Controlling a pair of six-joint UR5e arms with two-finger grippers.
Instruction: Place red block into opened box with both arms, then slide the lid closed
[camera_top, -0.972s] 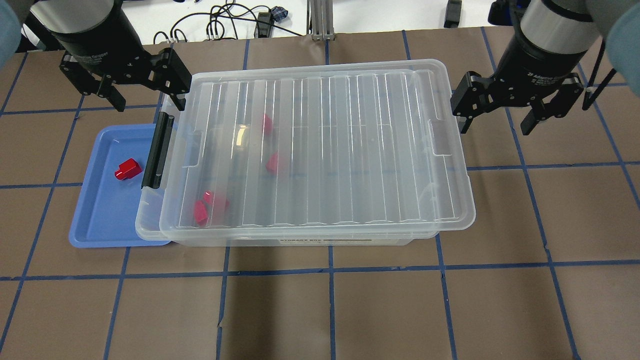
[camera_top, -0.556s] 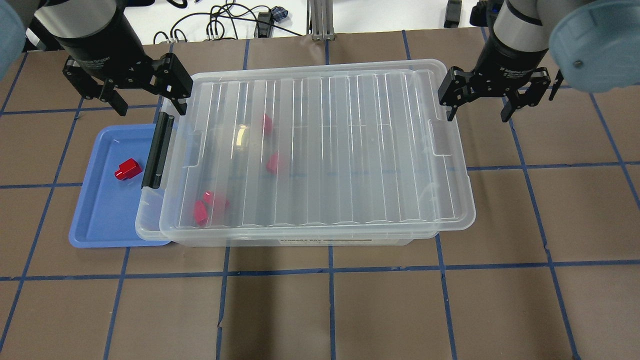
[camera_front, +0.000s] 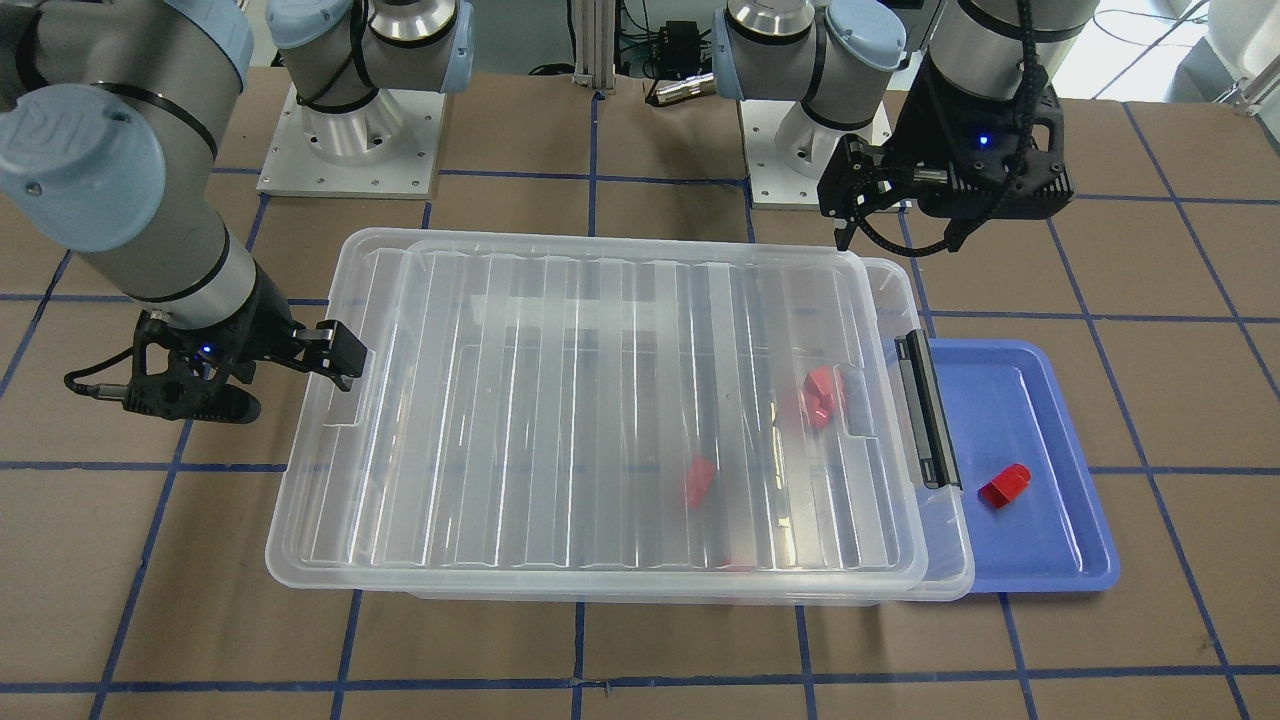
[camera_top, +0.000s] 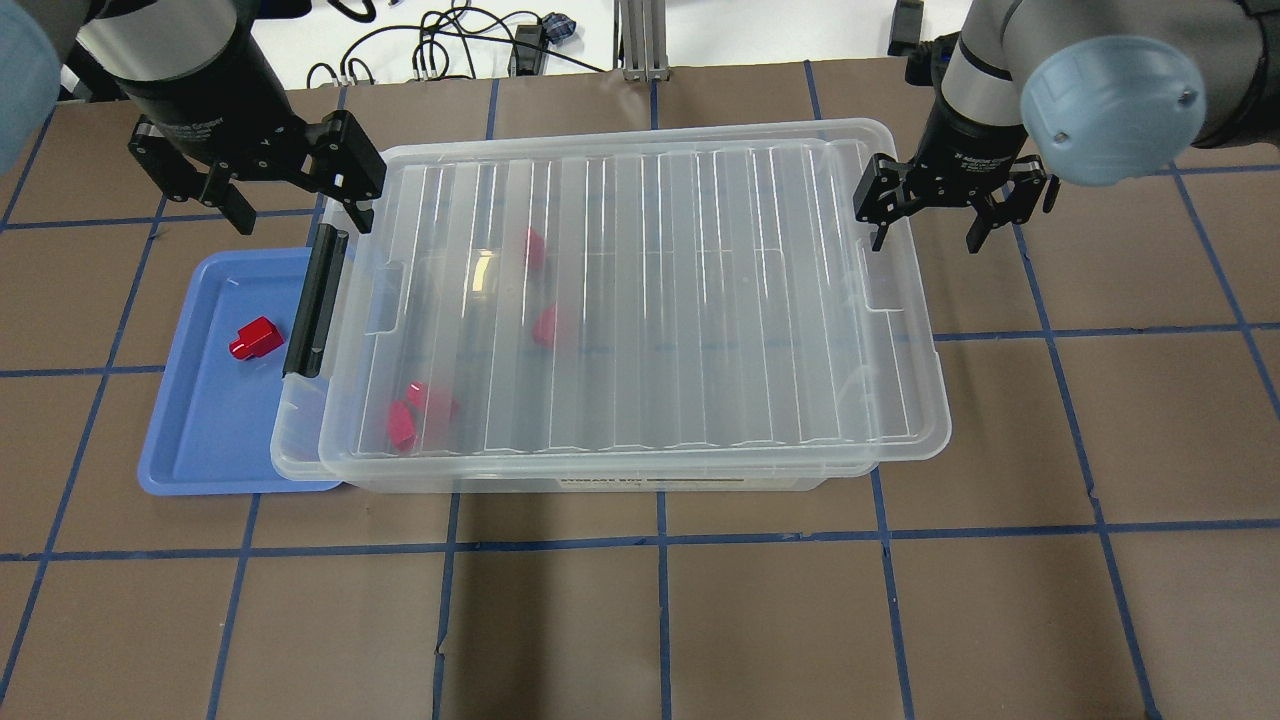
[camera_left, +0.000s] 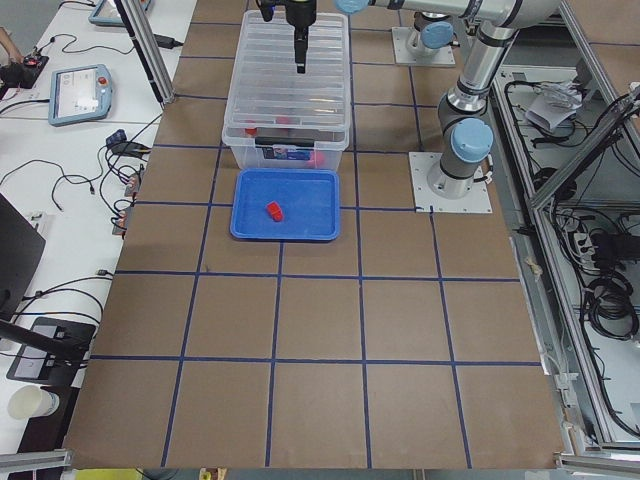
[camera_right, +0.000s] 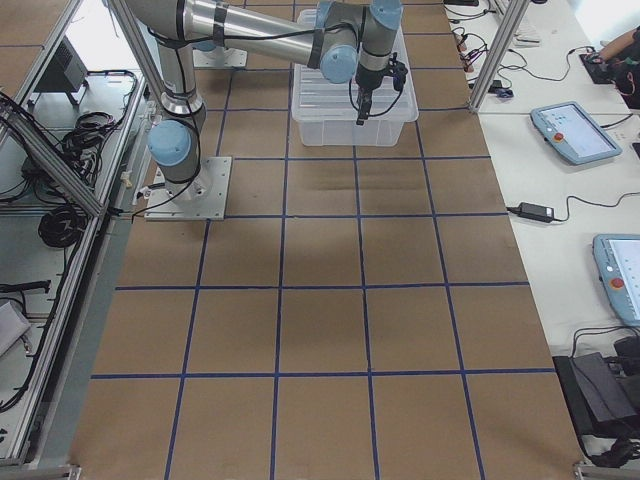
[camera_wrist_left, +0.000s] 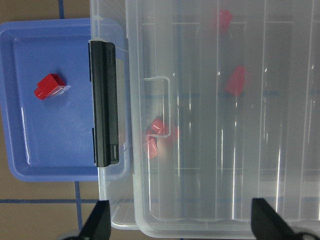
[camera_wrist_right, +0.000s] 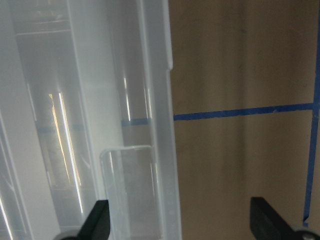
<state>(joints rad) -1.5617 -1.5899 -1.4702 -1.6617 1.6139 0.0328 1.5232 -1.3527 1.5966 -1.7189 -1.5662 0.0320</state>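
The clear box (camera_top: 296, 442) sits mid-table with the ribbed lid (camera_top: 640, 300) lying on it, shifted toward my right, so a narrow strip by the black latch bar (camera_top: 315, 300) is uncovered. Several red blocks (camera_top: 545, 325) show through the lid. One red block (camera_top: 255, 338) lies on the blue tray (camera_top: 190, 440). My left gripper (camera_top: 297, 205) hangs open above the box's far left corner, holding nothing. My right gripper (camera_top: 925, 228) is open and low, straddling the lid's right edge near the tab recess (camera_wrist_right: 130, 190). The left wrist view looks down on the latch bar (camera_wrist_left: 105, 117) and the tray's block (camera_wrist_left: 48, 86).
The blue tray (camera_front: 1050, 560) is tucked partly under the box's latch end. Cables (camera_top: 450, 45) and a metal post lie beyond the table's far edge. Brown paper with a blue tape grid (camera_top: 660, 540) covers the table in front.
My right gripper has moved left and away from me, dropping toward the lid's right edge. The left gripper has barely shifted. Box, lid and blocks have not moved.
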